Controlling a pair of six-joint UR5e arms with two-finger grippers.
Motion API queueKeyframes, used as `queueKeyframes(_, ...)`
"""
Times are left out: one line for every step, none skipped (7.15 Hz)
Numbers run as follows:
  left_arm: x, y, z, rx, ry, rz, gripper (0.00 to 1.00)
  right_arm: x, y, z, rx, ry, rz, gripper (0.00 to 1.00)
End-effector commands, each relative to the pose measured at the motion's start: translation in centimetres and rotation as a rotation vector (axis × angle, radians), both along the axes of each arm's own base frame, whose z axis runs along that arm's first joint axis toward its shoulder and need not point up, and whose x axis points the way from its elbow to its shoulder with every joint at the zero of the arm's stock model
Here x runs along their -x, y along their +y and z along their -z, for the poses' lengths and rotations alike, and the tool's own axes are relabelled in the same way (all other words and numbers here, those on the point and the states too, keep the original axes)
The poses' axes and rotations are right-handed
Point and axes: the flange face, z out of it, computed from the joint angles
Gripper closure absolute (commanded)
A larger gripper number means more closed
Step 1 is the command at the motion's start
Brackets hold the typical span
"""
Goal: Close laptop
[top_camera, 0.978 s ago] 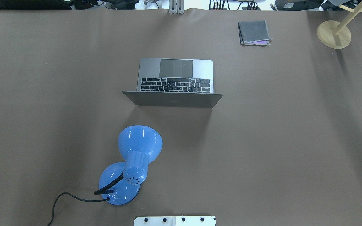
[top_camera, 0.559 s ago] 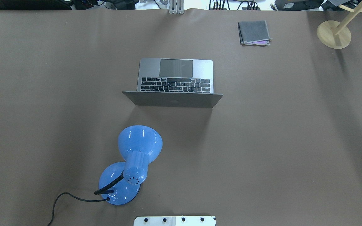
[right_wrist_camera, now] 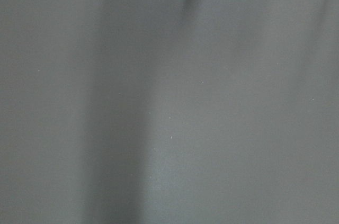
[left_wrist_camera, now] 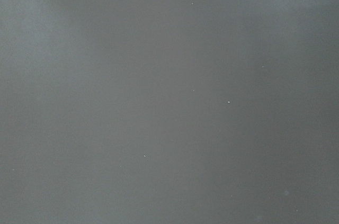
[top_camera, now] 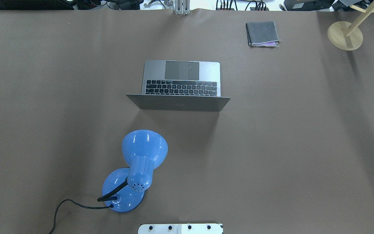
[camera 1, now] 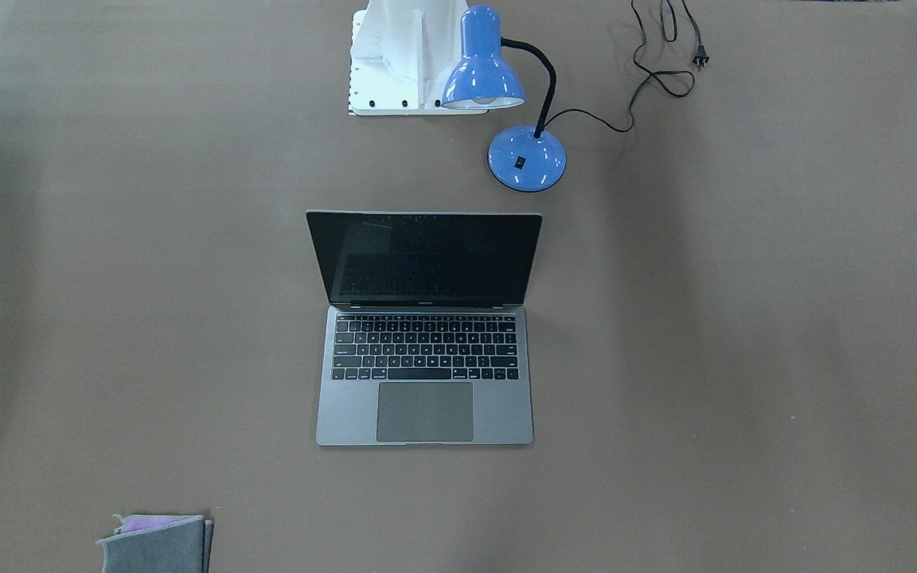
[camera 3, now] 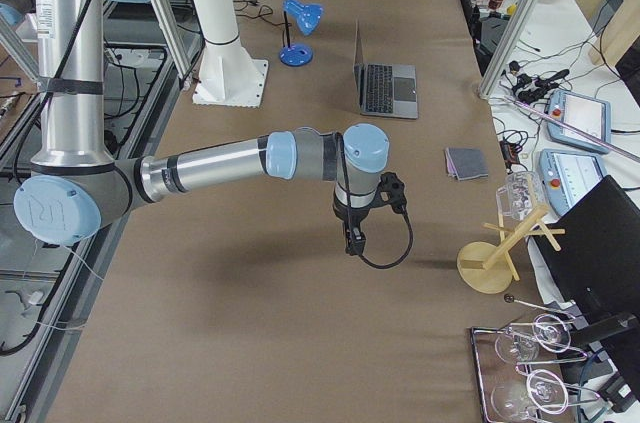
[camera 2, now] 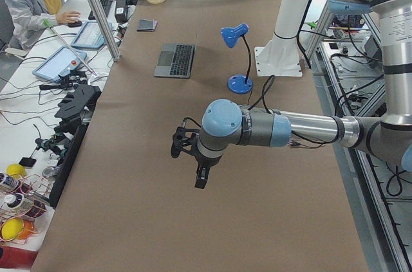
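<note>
The laptop stands open at the middle of the brown table, its lid upright and its back towards the robot. The front-facing view shows its black screen, keyboard and trackpad. It also shows in the left view and the right view. My left gripper hangs over bare table far from the laptop. My right gripper hangs over bare table at the other end. Both show only in the side views, so I cannot tell whether they are open or shut. Both wrist views show only table surface.
A blue desk lamp with a black cord stands between the robot base and the laptop's lid. A folded grey cloth lies at the far right. A wooden stand is at the far right corner.
</note>
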Motion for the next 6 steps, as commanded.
queueKeyframes(-0.09, 0.09, -0.2, 0.007, 0.001, 0.0, 0.02, 0.04, 0.08, 0.21, -0.001, -0.006, -0.001, 0.0)
queueKeyframes(-0.16, 0.14, -0.34, 0.01, 0.002, -0.002, 0.02, 0.05, 0.08, 0.22, -0.001, -0.007, -0.001, 0.0)
queueKeyframes(-0.23, 0.45, -0.61, 0.016, 0.005, -0.002, 0.03, 0.05, -0.11, 0.51, -0.009, -0.008, -0.001, 0.0)
queueKeyframes(-0.23, 0.45, -0.53, 0.015, 0.004, -0.002, 0.03, 0.16, -0.24, 0.69, -0.012, -0.012, 0.0, 0.0)
queueKeyframes(-0.29, 0.45, -0.56, 0.018, 0.005, -0.003, 0.03, 0.33, -0.16, 0.94, -0.011, -0.047, -0.002, 0.0)
queueKeyframes(-0.3, 0.5, -0.67, 0.018, 0.005, -0.003, 0.03, 0.52, -0.24, 0.99, -0.009, -0.064, -0.001, 0.0)
